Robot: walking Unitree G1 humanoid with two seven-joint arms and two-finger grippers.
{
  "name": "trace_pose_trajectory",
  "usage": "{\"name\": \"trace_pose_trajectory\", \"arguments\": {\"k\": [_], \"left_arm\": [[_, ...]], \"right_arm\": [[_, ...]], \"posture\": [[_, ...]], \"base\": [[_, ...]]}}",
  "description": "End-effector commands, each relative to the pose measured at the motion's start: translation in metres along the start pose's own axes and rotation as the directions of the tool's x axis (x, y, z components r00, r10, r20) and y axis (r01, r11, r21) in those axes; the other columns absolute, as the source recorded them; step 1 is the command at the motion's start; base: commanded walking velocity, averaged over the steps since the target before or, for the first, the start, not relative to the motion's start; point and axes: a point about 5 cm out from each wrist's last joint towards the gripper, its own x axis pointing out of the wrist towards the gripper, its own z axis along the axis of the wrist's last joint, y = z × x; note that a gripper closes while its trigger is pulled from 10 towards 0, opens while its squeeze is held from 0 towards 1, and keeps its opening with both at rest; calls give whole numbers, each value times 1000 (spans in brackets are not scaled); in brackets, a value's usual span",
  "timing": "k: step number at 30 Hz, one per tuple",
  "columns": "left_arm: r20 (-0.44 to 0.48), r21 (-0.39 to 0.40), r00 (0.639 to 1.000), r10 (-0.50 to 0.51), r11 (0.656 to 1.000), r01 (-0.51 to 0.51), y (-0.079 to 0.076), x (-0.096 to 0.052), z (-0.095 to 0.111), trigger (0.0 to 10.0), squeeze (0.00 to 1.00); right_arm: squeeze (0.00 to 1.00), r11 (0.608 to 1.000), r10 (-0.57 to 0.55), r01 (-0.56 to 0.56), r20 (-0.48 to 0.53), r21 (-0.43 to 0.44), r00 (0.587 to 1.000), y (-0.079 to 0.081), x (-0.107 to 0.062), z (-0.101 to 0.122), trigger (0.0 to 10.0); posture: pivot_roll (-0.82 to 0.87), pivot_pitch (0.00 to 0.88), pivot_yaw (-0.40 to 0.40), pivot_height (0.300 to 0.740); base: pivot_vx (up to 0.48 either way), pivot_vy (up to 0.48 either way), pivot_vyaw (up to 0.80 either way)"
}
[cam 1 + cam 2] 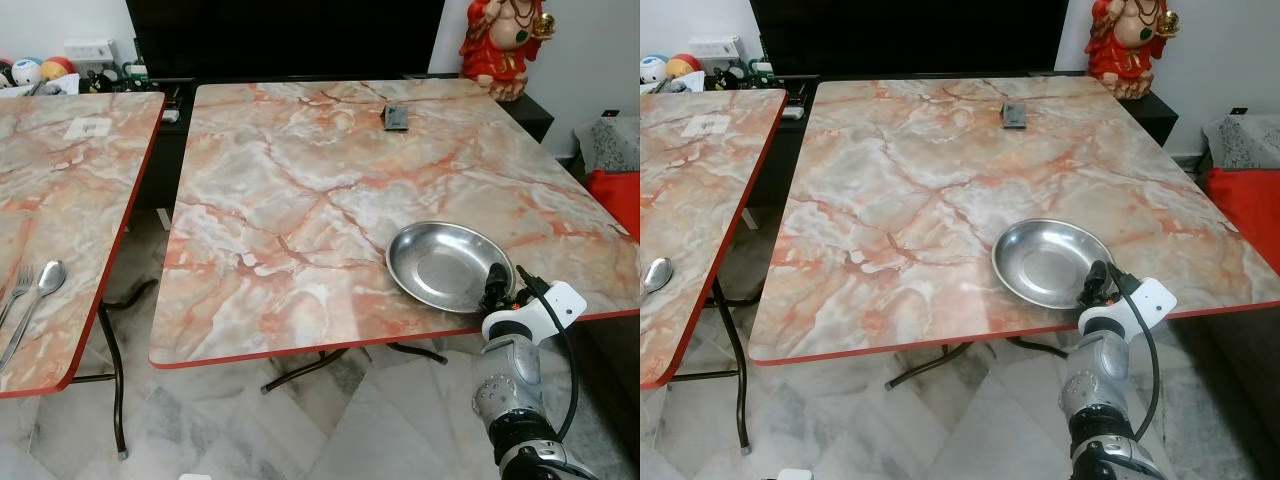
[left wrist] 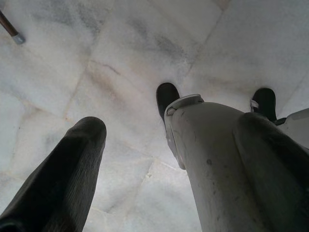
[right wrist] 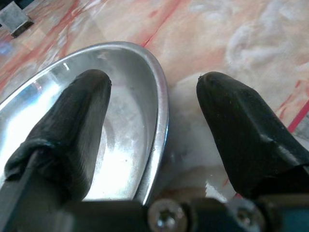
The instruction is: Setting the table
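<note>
A round steel plate (image 1: 440, 262) lies on the marble table (image 1: 290, 190) near its front right edge. My right gripper (image 1: 497, 285) is at the plate's near rim and open. In the right wrist view one of its fingers (image 3: 82, 121) hangs over the plate's bowl (image 3: 123, 125) and the other is over bare marble, so the rim runs between them with nothing gripped. A fork (image 1: 18, 287) and spoon (image 1: 44, 282) lie on the second marble table at the left. My left gripper (image 2: 169, 159) hangs open over the floor beside my leg.
A small dark flat object (image 1: 396, 117) lies at the table's far side. A red figurine (image 1: 505, 45) stands on a dark cabinet behind the table. A gap with table legs (image 1: 112, 370) separates the two tables. Red and grey cushions (image 1: 612, 170) sit at the right.
</note>
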Motion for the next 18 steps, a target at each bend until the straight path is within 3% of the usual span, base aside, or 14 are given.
{"name": "trace_pose_trajectory", "arguments": {"k": [1,18], "left_arm": [[-71,2,997,-22,1000,22,-6,-4,-20,10000,0],[-76,3,997,-22,1000,22,-5,-5,-24,10000,0]], "right_arm": [[0,999,16,-15,12,-30,1000,1,1,3,10000],[0,996,3,-1,22,-88,1000,-13,-6,0,10000]], "posture": [[24,142,-50,740],[25,144,-49,740]], "base": [[0,0,0],[0,0,0]]}}
